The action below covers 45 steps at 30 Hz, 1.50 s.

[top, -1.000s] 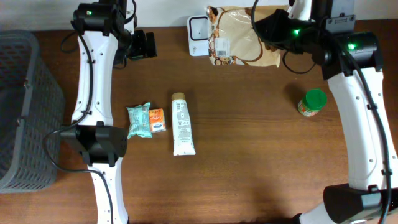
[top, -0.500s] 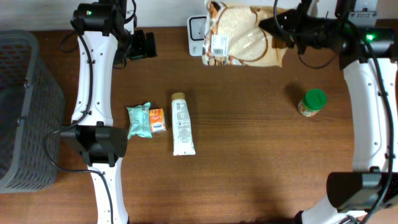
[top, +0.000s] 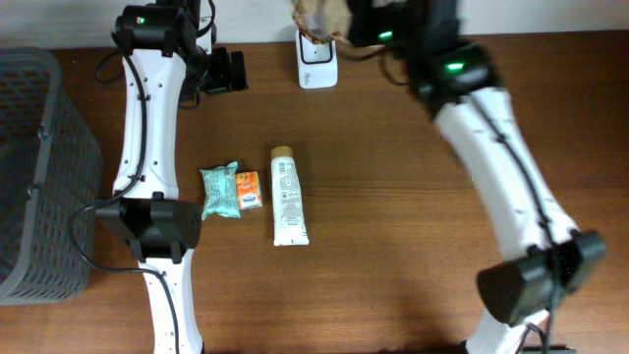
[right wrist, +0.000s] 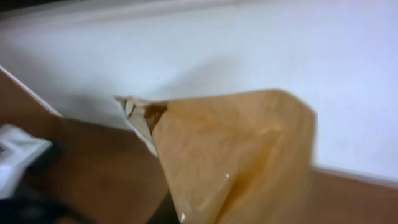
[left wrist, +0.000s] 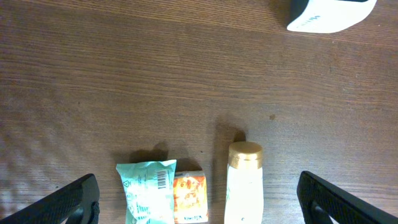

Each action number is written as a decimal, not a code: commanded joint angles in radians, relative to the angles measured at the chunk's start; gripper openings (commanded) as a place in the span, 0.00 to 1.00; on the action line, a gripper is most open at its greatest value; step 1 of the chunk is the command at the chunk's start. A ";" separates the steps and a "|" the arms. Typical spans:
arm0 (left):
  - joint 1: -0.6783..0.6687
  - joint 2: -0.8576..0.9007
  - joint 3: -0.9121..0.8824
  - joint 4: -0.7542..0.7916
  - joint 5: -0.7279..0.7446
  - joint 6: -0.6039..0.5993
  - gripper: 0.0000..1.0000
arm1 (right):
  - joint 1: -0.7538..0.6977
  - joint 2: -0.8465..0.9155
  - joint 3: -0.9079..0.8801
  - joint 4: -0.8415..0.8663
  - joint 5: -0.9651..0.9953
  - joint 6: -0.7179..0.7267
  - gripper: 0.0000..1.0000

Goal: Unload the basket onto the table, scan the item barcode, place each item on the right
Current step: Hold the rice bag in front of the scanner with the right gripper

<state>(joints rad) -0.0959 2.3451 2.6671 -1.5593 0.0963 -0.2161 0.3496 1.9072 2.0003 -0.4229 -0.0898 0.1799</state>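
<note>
A tan paper bag [right wrist: 236, 155] covers the lower middle of the right wrist view, very close to the camera and blurred. In the overhead view only its crumpled end [top: 319, 15] shows at the top edge, just above the white barcode scanner [top: 316, 59]. My right gripper [top: 366, 22] is shut on the bag; its fingers are hidden behind it. My left gripper [top: 224, 71] stands open at the back left, holding nothing. Its black fingertips [left wrist: 68, 205] frame the small items below. The scanner's corner [left wrist: 329, 12] shows at the top right of the left wrist view.
A teal packet [top: 218, 190], a small orange packet [top: 248, 188] and a white tube with a gold cap [top: 287, 197] lie side by side left of centre. A grey basket [top: 39, 177] stands at the left edge. The right arm [top: 501, 167] slants across the right half.
The right arm has swung left with the bag, from the back right to above the scanner. The left arm and the small items have not moved.
</note>
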 commanded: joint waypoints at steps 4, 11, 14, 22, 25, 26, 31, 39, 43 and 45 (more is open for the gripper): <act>0.000 -0.018 0.010 0.002 -0.008 0.009 0.99 | 0.082 0.158 0.032 0.229 0.275 -0.462 0.04; 0.001 -0.018 0.010 0.002 -0.008 0.009 0.99 | 0.081 0.302 0.032 0.472 0.281 -0.683 0.04; 0.000 -0.018 0.010 0.002 -0.008 0.009 0.99 | 0.082 0.335 0.032 0.511 0.278 -0.704 0.04; 0.001 -0.018 0.010 0.002 -0.008 0.009 0.99 | 0.083 0.377 0.032 0.562 0.278 -0.787 0.04; 0.001 -0.018 0.010 0.002 -0.008 0.009 0.99 | 0.083 0.378 0.032 0.571 0.278 -0.794 0.04; 0.001 -0.018 0.010 0.002 -0.008 0.009 0.99 | 0.083 0.378 0.032 0.581 0.273 -0.794 0.04; 0.001 -0.018 0.010 0.002 -0.008 0.009 0.99 | 0.084 0.397 0.032 0.630 0.230 -0.805 0.04; 0.000 -0.018 0.010 0.002 -0.008 0.009 0.99 | 0.082 0.424 0.032 0.644 0.233 -0.858 0.04; 0.000 -0.018 0.010 0.002 -0.008 0.009 0.99 | 0.081 0.424 0.032 0.651 0.233 -0.858 0.04; 0.000 -0.018 0.010 0.002 -0.008 0.009 0.99 | 0.081 0.424 0.032 0.672 0.232 -0.857 0.04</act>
<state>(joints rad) -0.0959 2.3451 2.6671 -1.5593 0.0959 -0.2161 0.4313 2.3444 2.0003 0.2115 0.1490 -0.6781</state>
